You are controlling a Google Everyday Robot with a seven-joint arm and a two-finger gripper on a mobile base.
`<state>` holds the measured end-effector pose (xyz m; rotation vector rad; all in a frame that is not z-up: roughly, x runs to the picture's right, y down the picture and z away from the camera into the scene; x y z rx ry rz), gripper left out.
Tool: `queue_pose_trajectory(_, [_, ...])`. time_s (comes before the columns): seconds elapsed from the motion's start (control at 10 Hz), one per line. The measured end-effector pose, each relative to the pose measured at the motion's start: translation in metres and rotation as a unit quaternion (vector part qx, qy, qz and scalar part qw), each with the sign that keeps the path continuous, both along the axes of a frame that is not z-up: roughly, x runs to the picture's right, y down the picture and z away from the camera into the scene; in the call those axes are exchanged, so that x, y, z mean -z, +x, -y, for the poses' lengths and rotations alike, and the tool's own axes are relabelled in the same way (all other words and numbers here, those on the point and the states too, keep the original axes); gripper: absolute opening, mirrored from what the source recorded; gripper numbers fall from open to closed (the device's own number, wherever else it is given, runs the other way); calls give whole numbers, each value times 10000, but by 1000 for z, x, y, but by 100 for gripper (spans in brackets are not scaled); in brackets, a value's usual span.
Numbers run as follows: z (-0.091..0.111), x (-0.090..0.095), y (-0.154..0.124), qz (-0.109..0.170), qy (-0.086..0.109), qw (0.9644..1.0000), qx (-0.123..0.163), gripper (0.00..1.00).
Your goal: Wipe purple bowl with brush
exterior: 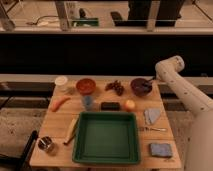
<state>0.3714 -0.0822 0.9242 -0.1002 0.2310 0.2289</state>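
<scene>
From the left I see the orange-red bowl (85, 85) along the far edge of the surface (59, 131), then the purple bowl (141, 86) near the far right corner. The brush (147, 82) lies in that bowl, its handle reaching up and right to my pincer (156, 78) beside the rim.

The robot's arm (186, 90) is showing smooth off-white tubular links and a rounded joint, its small dark end effector (151, 79) sitting by the counter's far right corner.
</scene>
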Motion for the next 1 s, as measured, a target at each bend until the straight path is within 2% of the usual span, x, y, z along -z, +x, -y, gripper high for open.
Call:
queue_pose_trajectory(0.3, [15,-18,-10,-2,-55,9999,118,0])
queue_pose_trajectory(0.5, [14,-17,-21,31,-54,9998,201,0])
queue_pose_trajectory(0.8, [-2,6,-20,32,35,9998,210,0])
queue_pose_trajectory(1.0, [-5,18,-26,58,99,9995,281,1])
